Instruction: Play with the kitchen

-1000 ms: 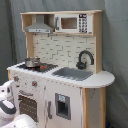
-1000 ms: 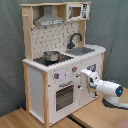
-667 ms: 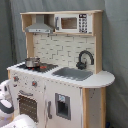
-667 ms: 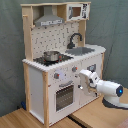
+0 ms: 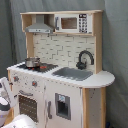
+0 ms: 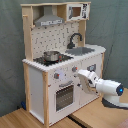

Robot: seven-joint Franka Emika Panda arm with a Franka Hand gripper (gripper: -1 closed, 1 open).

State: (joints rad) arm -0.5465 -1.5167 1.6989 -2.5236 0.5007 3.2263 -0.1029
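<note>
1. The kitchen (image 5: pixel 60 70), a tall white and light-wood toy, fills most of the frame in the first exterior view; in the second exterior view it (image 6: pixel 60 60) is seen at left and centre, standing on a wooden table (image 6: pixel 95 117).
2. A small metal pot (image 5: pixel 32 62) is set on the black stovetop (image 5: pixel 37 66), left of centre in the first exterior view.
3. A grey sink (image 5: pixel 74 73) with a black faucet (image 5: pixel 85 59) is seen at centre right of that frame.
4. A hood (image 5: pixel 41 26) and a small microwave (image 5: pixel 74 22) are mounted along the top.
5. The white robot arm (image 6: pixel 107 87) is seen at lower right in the second exterior view, reaching leftward.
6. The claw (image 6: pixel 81 75) is held close to the kitchen's front, beside the oven door (image 6: pixel 65 95); it is wide open.
</note>
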